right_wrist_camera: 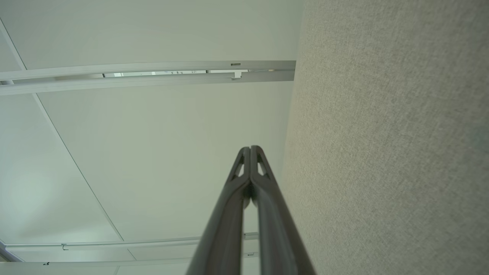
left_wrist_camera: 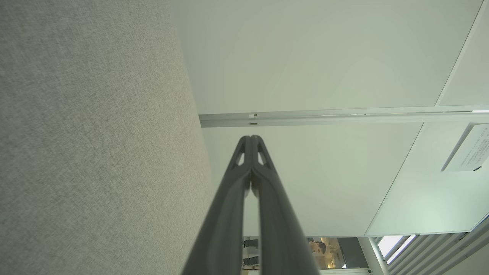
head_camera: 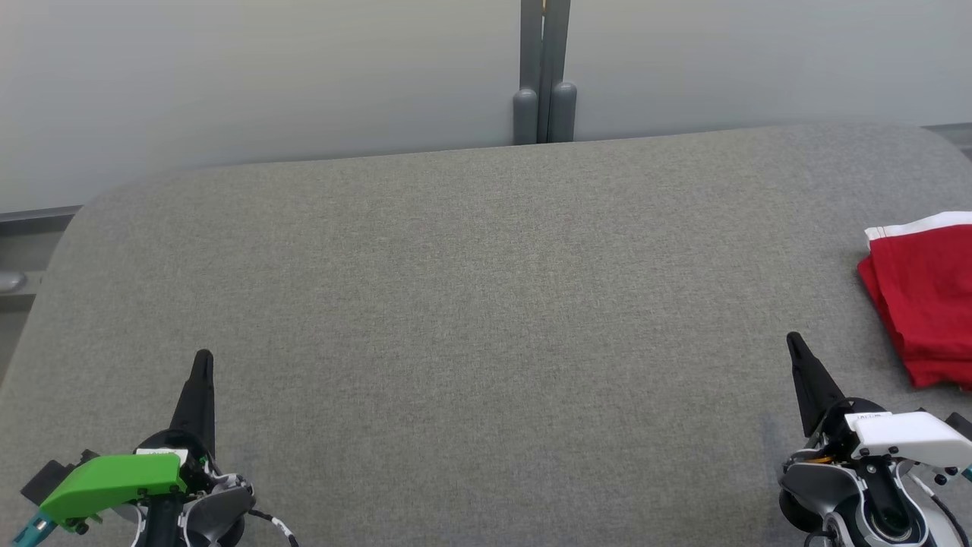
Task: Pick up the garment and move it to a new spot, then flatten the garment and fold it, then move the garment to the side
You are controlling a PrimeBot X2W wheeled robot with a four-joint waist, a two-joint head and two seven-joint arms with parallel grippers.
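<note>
The garment is red with a white band along its top edge. It lies folded at the far right of the grey table, partly cut off by the head view's edge. My left gripper sits at the lower left, shut and empty, fingers pointing up the view. My right gripper sits at the lower right, shut and empty, a short way left of the garment's lower corner. Each wrist view shows its own two fingers pressed together, left gripper and right gripper, with nothing between them.
A grey post stands behind the table's far edge against a pale wall. The table's grey fabric runs along one side of both wrist views, with white wall panels and a metal rail beyond.
</note>
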